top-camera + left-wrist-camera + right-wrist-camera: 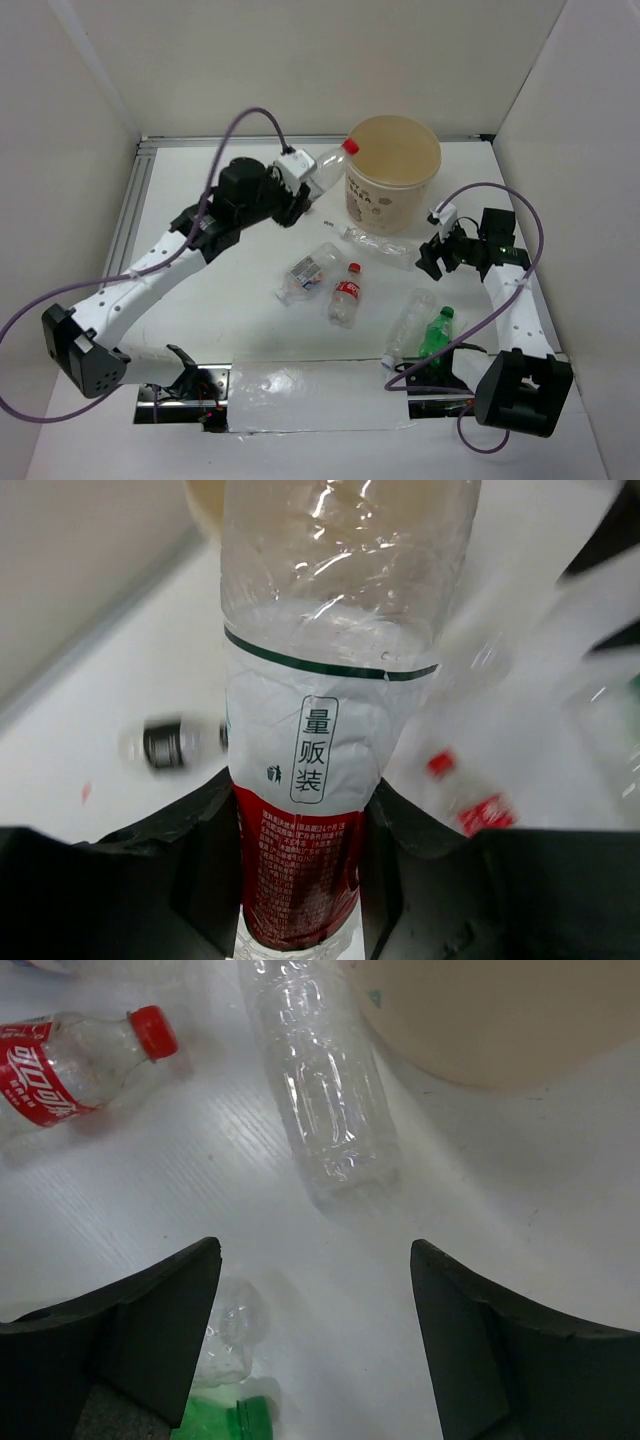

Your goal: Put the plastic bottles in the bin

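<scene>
My left gripper (298, 192) is shut on a clear bottle with a red and white label and a red cap (330, 165), held above the table with its cap by the left rim of the beige bin (392, 170). In the left wrist view the bottle (320, 730) stands between my fingers (400, 860). My right gripper (432, 258) is open and empty, right of a clear bottle (375, 243) lying before the bin. That bottle (325, 1090) and the bin's wall (500, 1010) show in the right wrist view, ahead of the open right gripper (315, 1260).
A labelled clear bottle (308, 272) and a red-capped, red-labelled bottle (345, 293) lie mid-table. A clear bottle (410, 322) and a green bottle (435, 333) lie near the right arm's base. White walls enclose the table on three sides.
</scene>
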### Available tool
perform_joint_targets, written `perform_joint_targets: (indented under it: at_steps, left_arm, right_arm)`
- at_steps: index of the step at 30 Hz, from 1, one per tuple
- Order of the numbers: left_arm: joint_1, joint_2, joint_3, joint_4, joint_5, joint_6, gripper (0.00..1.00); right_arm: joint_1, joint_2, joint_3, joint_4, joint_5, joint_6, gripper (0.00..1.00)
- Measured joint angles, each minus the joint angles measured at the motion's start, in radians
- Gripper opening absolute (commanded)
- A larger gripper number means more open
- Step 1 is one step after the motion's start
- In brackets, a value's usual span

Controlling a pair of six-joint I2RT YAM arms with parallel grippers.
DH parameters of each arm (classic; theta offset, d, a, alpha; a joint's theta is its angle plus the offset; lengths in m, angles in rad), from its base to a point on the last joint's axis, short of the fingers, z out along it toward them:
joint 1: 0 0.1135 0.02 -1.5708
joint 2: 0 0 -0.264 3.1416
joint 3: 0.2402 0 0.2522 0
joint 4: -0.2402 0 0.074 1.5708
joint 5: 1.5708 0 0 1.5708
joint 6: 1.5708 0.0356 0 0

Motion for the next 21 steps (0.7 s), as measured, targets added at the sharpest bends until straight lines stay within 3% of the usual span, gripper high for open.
perform_joint_targets:
  at_steps: [3,6,12,14,15,18,19,21]
  left_arm:
    - [-0.018,-0.005,0.142,0.076,0.088,-0.057,0.00]
    - [-0.037,0.050,0.229,0.221,0.137,-0.133,0.07]
    - [-0.102,0.377,0.468,0.468,0.130,-0.241,0.23]
    - [-0.122,0.515,0.562,0.505,0.094,-0.264,0.36]
    - [-0.130,0.573,0.598,0.512,0.074,-0.276,0.55]
    - [-0.145,0.694,0.663,0.500,0.021,-0.284,0.83]
    - [-0.146,0.722,0.674,0.490,0.005,-0.289,0.99]
    - [-0.147,0.752,0.686,0.470,-0.018,-0.299,1.00]
  right_arm:
    - [0.000,-0.005,-0.027,-0.006,-0.029,-0.091,0.84]
    - [0.000,-0.005,-0.048,-0.006,-0.042,-0.137,0.84]
    - [0.001,-0.011,-0.067,0.001,-0.047,-0.173,0.84]
    - [0.006,-0.019,-0.078,0.003,-0.047,-0.172,0.86]
    - [0.006,-0.024,-0.084,0.009,-0.047,-0.169,0.87]
    - [0.011,-0.039,-0.103,0.038,-0.047,-0.161,0.87]
    - [0.013,-0.044,-0.110,0.050,-0.046,-0.160,0.87]
    - [0.016,-0.051,-0.126,0.082,-0.047,-0.158,0.87]
